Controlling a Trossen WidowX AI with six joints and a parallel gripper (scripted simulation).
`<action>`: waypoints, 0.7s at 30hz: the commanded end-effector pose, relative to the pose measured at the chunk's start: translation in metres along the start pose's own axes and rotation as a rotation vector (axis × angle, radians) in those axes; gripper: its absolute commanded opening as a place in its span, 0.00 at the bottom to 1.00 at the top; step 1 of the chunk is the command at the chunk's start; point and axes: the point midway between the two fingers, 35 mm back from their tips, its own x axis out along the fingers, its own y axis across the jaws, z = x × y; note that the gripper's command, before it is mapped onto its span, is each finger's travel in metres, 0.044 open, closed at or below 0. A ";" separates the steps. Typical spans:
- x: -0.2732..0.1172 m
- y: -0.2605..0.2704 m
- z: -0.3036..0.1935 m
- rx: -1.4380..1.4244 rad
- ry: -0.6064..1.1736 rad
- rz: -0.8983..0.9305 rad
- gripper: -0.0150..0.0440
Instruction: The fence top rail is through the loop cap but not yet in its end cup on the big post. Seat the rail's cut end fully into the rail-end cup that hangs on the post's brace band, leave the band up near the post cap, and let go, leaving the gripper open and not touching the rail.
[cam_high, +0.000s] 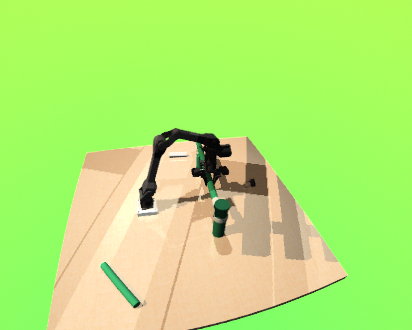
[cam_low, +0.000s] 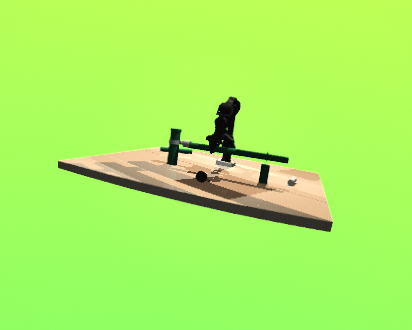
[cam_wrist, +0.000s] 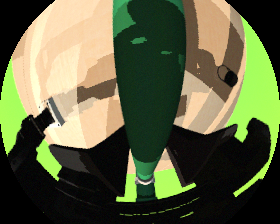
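Arm: matte black jointed six-joint arm (cam_high: 161, 145), rounded links | Base: black block on white square plate (cam_high: 147, 211) | Pincer: black two-finger pincer (cam_high: 209, 173) | Markings: none legible

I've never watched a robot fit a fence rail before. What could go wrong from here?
The gripper is clamped on the rail, whose end sits right at the big post. A skewed push could miss the cup or drag the grey band down. Opening carelessly could nudge the rail back out.

A pale wooden bench (cam_high: 300, 250), crossed by long brown shadows toward its right edge and far corners, sits against a plain bright yellow-green backdrop.
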 end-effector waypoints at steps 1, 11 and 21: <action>0.000 0.000 0.000 0.000 0.000 0.000 0.25; -0.001 0.000 -0.001 0.000 0.002 0.000 0.25; -0.001 0.000 -0.002 0.000 0.005 -0.001 0.25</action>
